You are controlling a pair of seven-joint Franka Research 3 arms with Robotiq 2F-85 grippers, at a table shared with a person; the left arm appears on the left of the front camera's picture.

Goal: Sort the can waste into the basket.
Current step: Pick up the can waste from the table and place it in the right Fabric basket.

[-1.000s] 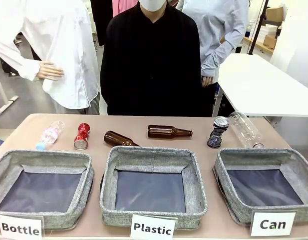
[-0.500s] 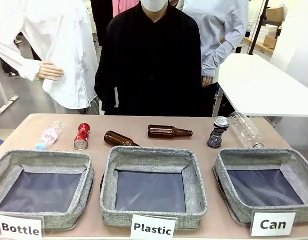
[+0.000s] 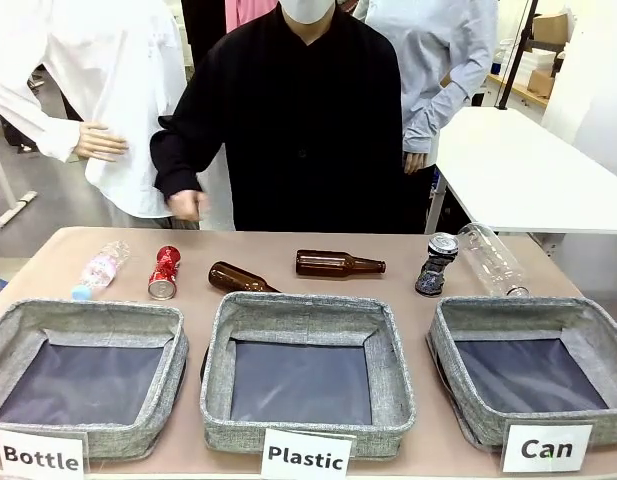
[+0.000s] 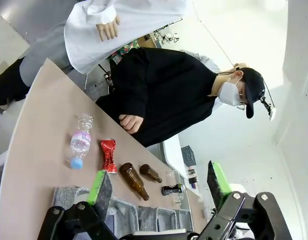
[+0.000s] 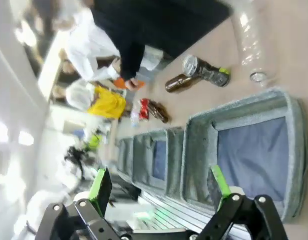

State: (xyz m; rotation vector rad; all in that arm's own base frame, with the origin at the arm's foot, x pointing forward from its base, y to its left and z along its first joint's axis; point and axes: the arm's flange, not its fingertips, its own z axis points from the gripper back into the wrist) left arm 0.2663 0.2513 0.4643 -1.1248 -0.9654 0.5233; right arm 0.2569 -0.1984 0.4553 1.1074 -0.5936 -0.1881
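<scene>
– What do the cans look like, and where are they?
– The red can (image 3: 164, 272) is crushed at the waist; it lies on the surface (image 3: 288, 245) with its silver end towards me, behind the left-hand bin, between a small clear bottle (image 3: 101, 268) and a brown bottle (image 3: 240, 277); the dark can (image 3: 437, 264) is crumpled too, stands tilted with a silver top just behind the far rim of the basket (image 3: 588, 330), beside a large clear bottle (image 3: 490, 259); its print is too small to read.
– Any writing?
– White cards front the three grey bins; the "Bottle" card (image 3: 41, 456) on the left, the "Plastic" card (image 3: 307, 457) in the middle, the "Can" card (image 3: 546, 447) on the basket at the right; each bin shows a dark liner.
– And your claws?
– My left claw (image 4: 158, 182) is spread wide, nothing between its green pads (image 4: 99, 186), held off the surface with the bins below it; my right claw (image 5: 159, 185) is likewise released, the basket in front of it; a person's hand (image 3: 188, 205) is a loose fist above the far edge, near the red can, touching nothing.
</scene>
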